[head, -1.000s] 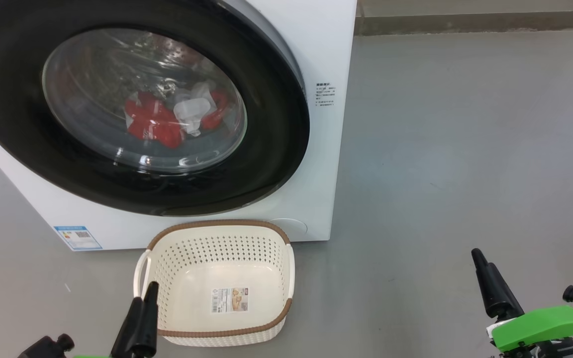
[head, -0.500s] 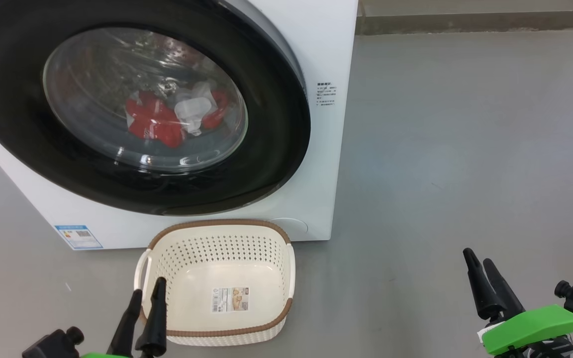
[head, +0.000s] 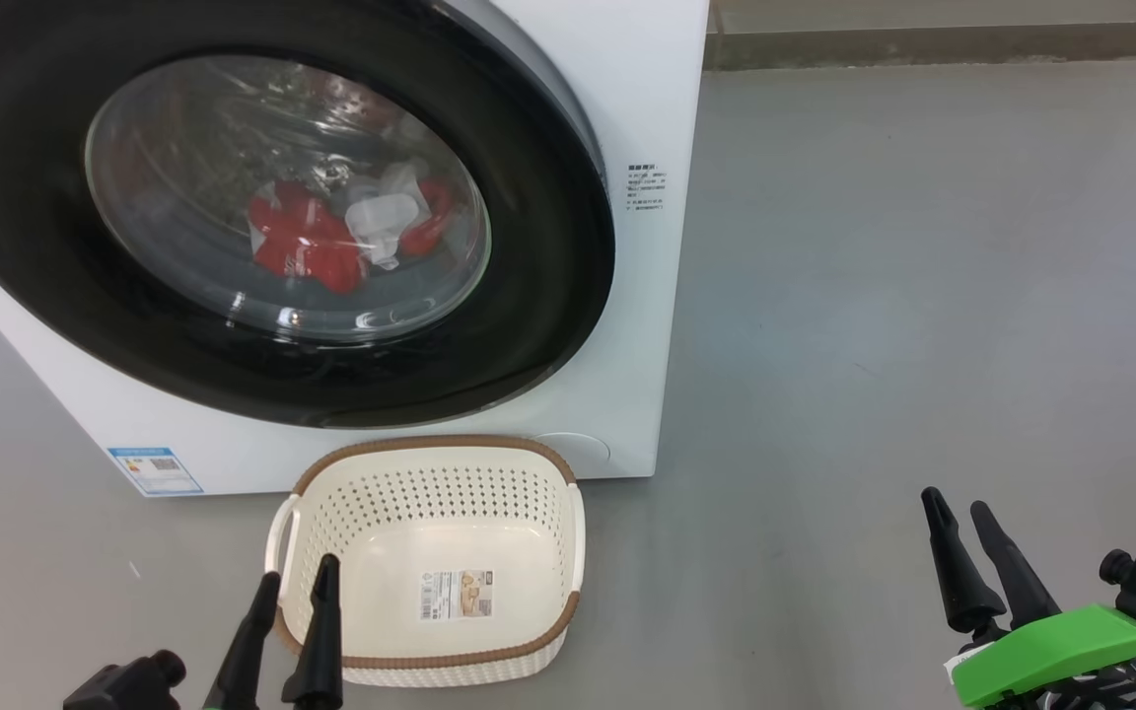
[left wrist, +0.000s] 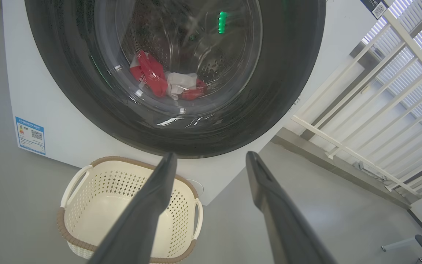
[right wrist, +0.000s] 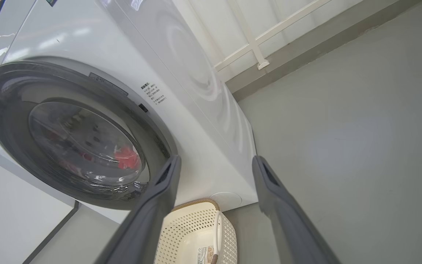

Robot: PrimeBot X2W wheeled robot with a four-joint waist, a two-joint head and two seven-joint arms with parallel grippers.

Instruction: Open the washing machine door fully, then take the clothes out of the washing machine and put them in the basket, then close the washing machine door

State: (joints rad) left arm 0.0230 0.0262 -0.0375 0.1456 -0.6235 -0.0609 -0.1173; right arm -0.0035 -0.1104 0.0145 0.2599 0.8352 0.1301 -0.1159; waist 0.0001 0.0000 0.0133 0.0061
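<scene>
The white washing machine (head: 647,89) stands ahead with its black-rimmed door (head: 548,247) slightly ajar. Through the glass I see the red and white clothes (head: 307,242) lying in the drum; the left wrist view shows the clothes (left wrist: 152,75) too. The cream basket (head: 430,473) with the brown rim sits empty on the floor in front of the machine. My left gripper (head: 298,577) hovers open over the basket's near left corner. My right gripper (head: 957,505) is open above bare floor, well to the right of the basket (right wrist: 200,227) and the door (right wrist: 20,84).
Grey floor (head: 923,296) spreads to the right of the machine. A wall base (head: 923,44) runs along the back, and a white railing (left wrist: 361,110) stands beyond the machine's right side. A blue sticker (head: 154,471) marks the machine's lower left front.
Both grippers have turned so their two fingers now show side by side. The left one barely shifted. Door, clothes and basket are unmoved.
</scene>
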